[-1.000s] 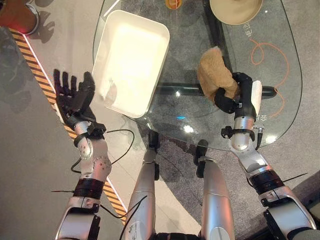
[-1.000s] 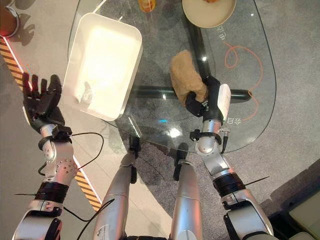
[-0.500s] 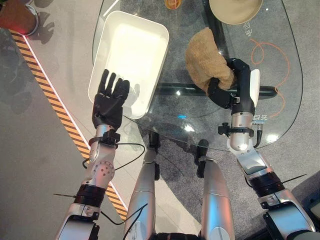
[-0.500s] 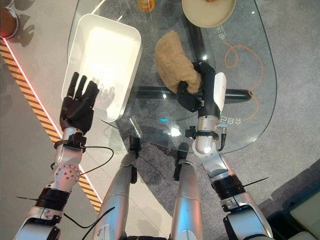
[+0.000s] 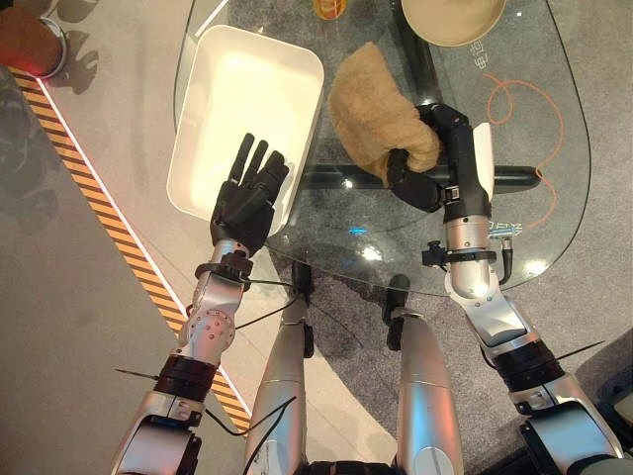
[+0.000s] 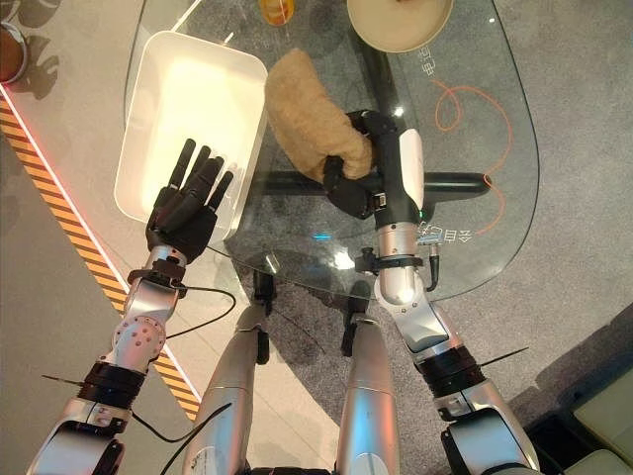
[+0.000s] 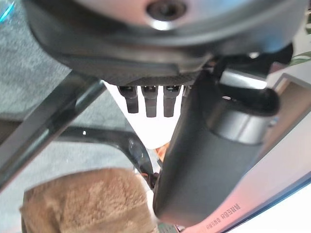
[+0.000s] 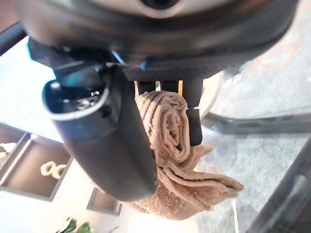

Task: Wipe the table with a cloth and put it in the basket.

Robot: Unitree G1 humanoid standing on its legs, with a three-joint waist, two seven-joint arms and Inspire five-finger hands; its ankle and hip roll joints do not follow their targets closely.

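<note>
Partly, the right robot hand [image 5: 427,168] hides the cloth [image 5: 374,114].

Bright overhead light, glare spots on the glass table [image 5: 376,252], blurred wrist views.

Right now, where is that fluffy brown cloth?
The cloth is gripped in the right hand over the glass table, just right of the white basket and below the tan bowl.

Bowl [image 5: 453,20] (top) — cut off
</note>
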